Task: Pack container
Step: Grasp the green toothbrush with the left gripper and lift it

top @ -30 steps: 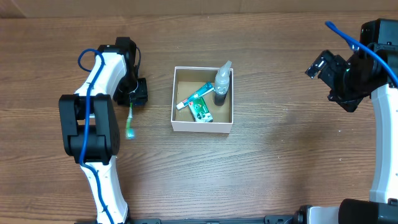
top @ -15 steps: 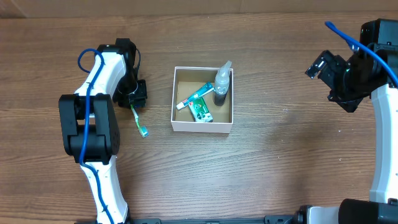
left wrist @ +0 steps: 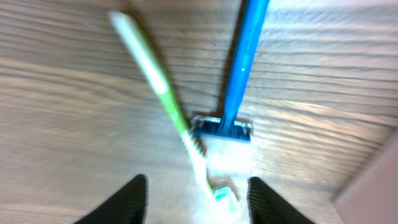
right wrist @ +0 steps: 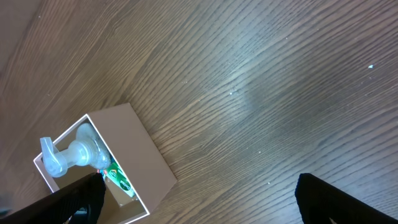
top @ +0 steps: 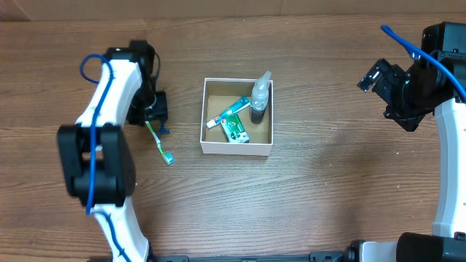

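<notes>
Fingertips (left wrist: 134, 198) of the left gripper (left wrist: 198, 184) stand well apart at the bottom of the left wrist view, open and clamping nothing. The picture is blurred. Between the fingertips lies the pale head of a green toothbrush (left wrist: 155, 81), touching neither finger. Its handle runs away up and to the left across the worktop (top: 313, 204). Just beside it lies a blue razor (left wrist: 244, 59), with its handle pointing straight away from the gripper. Its head lies crosswise where the toothbrush neck passes, but the blur hides whether the two touch.

From overhead, the left gripper hangs over the upper end of the toothbrush, which lies slanted down to the right on the wood. Only a small blue bit of the razor shows at the gripper's lower edge.

To the right of these, near the middle of the worktop, sits the container (top: 237, 148), apart from the toothbrush and razor. It is a shallow, square white box with a brown floor. Inside it, a clear bottle (top: 260, 93) leans in the upper right corner. A teal and white tube (top: 227, 113) lies slanted across the floor, and a green tube (top: 234, 130) lies below it.

Far to the right, the right gripper (right wrist: 199, 182) hangs above bare wood, well apart from the container, with its fingers spread wide and nothing between them. The right wrist view catches the box and bottle at its lower left.
</notes>
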Motion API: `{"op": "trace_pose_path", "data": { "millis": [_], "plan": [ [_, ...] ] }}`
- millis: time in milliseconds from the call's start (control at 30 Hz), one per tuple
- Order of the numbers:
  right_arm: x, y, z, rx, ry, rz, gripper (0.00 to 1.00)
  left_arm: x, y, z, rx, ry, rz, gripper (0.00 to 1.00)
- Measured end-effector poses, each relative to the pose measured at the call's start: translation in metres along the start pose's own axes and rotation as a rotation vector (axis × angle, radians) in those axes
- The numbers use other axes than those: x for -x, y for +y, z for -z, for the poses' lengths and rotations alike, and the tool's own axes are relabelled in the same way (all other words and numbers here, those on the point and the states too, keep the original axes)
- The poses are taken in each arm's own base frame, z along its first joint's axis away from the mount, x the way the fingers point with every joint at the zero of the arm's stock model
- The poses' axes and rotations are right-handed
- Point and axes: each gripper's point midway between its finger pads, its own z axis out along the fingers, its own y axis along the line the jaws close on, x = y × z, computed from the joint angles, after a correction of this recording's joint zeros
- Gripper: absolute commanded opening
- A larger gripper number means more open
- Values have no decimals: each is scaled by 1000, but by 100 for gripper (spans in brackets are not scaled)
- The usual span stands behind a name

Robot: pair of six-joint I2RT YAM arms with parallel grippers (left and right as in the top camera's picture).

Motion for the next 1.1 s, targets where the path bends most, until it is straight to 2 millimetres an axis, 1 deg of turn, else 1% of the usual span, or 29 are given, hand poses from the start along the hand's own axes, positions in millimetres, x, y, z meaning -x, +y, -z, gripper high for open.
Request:
{"op": "trace_pose_path", "data": {
  "millis": [33,67,100,167,200,267,333,367,467,533,700,867,1000,1100],
  "plan": [
    [0,0,0,0,0,0,100,0,3,14,5,-37,6,66],
    [0,0,0,0,0,0,100,-1,6,26,8,-67,17,66],
    [0,0,0,0,1,0,100,-2,8,34,10,-85,24,66],
    [0,0,0,0,1,0,100,-2,15,46,14,-113,59,67],
    [0,0,0,0,0,0,100,-1,20,46,15,-119,82,67],
    [0,0,0,0,1,0,100,4,29,37,10,-126,131,67],
    [0,0,0,0,0,0,100,2,40,20,3,-114,171,67],
    [0,0,0,1,-1,1,100,3,45,7,-10,-110,193,67],
    [1,0,0,2,-3,1,100,3,53,-16,-42,-103,227,68],
    [1,0,0,1,-2,0,100,6,51,-21,-57,-120,229,69],
    [-1,0,0,-1,2,0,100,17,36,-26,-86,-173,202,70],
    [-1,0,0,-1,3,-1,100,13,26,-34,-89,-169,185,66],
    [-1,0,0,-1,3,0,100,10,28,-42,-81,-162,207,65],
    [-1,0,0,-2,4,0,100,10,28,-43,-78,-167,214,64]
  ]
}}
